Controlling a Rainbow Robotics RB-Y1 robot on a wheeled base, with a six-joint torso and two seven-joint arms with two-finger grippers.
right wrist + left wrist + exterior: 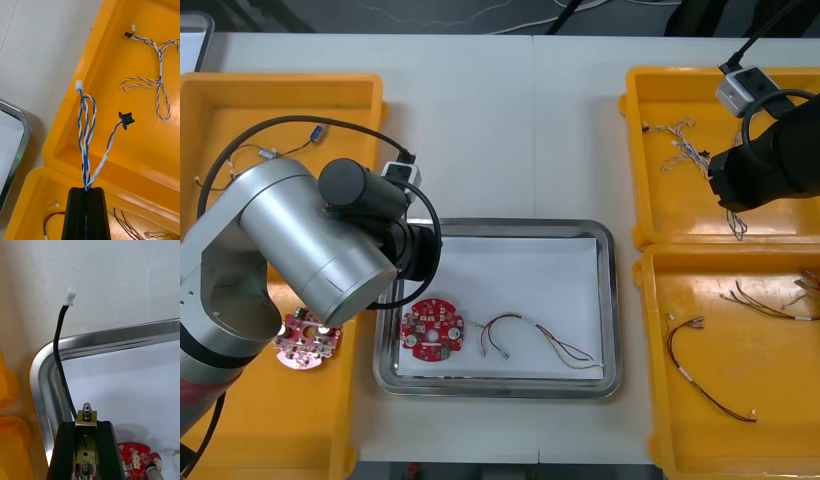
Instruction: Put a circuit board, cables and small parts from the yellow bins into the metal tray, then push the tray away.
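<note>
My left gripper [86, 423] is shut on a small metal part [86, 438], and a black cable [60, 363] with a white plug rises from the same grip. It hangs over a corner of the metal tray [112, 335]. In the front view the left arm [310, 250] covers that gripper. The white-lined tray [612, 300] holds a red circuit board [432, 331] and a red and yellow cable [540, 345]. My right gripper [87, 189] is shut on a twisted blue and white cable [85, 142], which dangles [736, 225] over the far right yellow bin [660, 200].
Another blue and white cable [159, 80] lies in the far right bin. The near right bin [740, 430] holds several cables [705, 375]. A second circuit board [305, 342] lies in the near left bin [280, 430]. The far left bin [280, 100] holds thin cables [270, 152].
</note>
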